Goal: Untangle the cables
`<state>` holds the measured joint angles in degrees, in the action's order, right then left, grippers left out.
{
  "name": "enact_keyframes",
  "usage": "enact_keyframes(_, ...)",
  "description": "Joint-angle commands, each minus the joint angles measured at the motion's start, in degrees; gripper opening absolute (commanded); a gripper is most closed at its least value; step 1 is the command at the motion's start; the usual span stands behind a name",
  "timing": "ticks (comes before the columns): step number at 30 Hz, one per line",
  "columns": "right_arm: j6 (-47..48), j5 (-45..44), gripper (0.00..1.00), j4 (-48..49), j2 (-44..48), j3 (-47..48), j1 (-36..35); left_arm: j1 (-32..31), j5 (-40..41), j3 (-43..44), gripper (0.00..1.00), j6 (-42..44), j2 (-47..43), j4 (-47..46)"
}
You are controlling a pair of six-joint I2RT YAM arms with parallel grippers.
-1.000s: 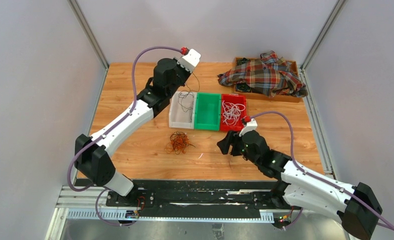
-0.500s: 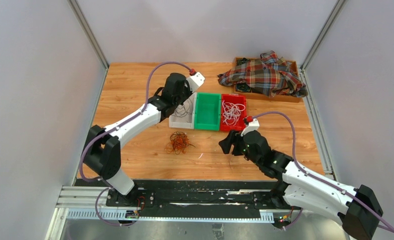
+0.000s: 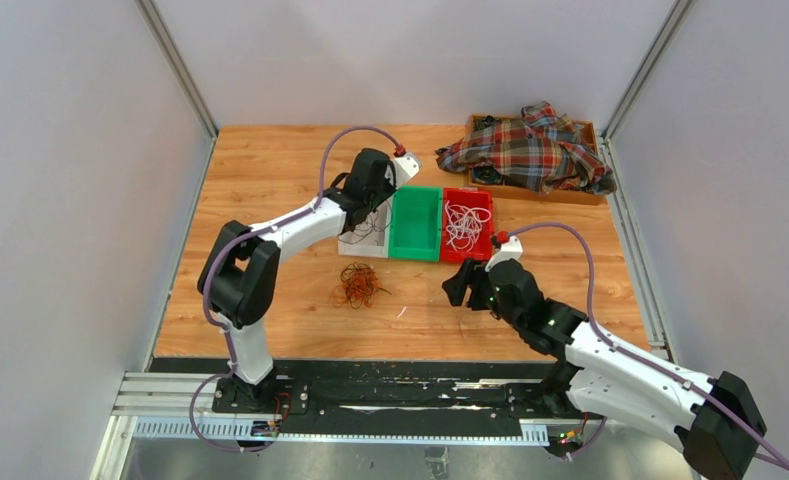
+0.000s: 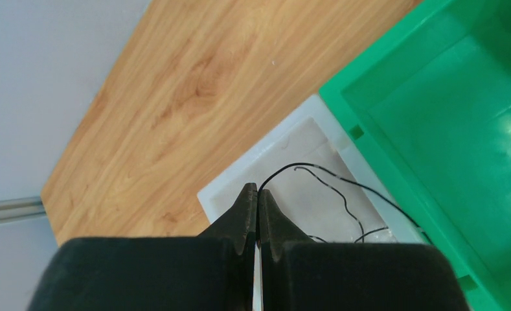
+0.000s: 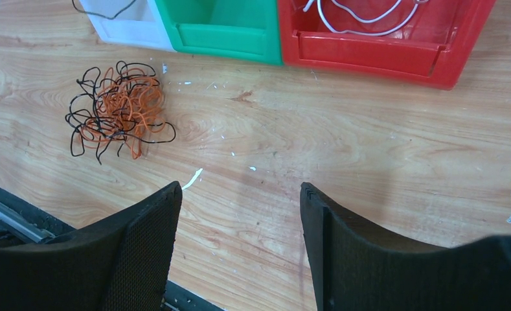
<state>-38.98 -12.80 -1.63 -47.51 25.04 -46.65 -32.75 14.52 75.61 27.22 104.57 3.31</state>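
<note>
Wooden table [image 3: 260,190]: three bins [image 3: 416,222], tangled cables [image 3: 358,284]

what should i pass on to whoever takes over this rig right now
Left gripper: shut on a thin black wire, held over the white plastic bin, which already holds other black wires.
Right gripper: open, holding nothing, over the wooden table near the knotted clump of orange and black wires.
Red plastic bin: loose white wires. Green plastic bin: no wires visible.
Done: white wires and some black ones sorted.
Left: drop the held wire, then pull that clump apart.
</note>
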Motion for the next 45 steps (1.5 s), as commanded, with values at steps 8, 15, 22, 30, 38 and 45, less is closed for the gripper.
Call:
enact_keyframes(8, 0.7, 0.0, 0.67, -0.7, -2.2, 1.6, 2.5, 3.0, -4.0, -4.8, 0.0, 1.1, 3.8, -5.9)
enact_keyframes(15, 0.7, 0.5, 0.67, -0.7, -2.9, 1.9, 3.1, 3.3, -8.8, 1.0, 0.0, 1.2, 8.5, -0.9)
enact_keyframes(22, 0.8, 1.0, 0.67, -0.7, -3.3, 2.3, 3.8, 3.5, -10.6, 7.5, 0.02, 3.9, 11.0, 3.1)
enact_keyframes(30, 1.5, 2.1, 0.66, -1.1, -3.9, 4.0, 4.1, 4.2, -16.1, 16.4, 0.4, 6.2, 11.8, 15.1)
enact_keyframes(38, 1.3, 2.2, 0.66, -2.9, -1.6, 4.3, 4.1, 5.4, -18.8, 22.6, 0.61, 9.6, 11.1, 28.0)
enact_keyframes(45, 1.0, 2.8, 0.66, -2.9, -2.3, 4.8, 4.0, 7.7, -21.6, 21.2, 0.82, 13.1, 5.2, 32.9)
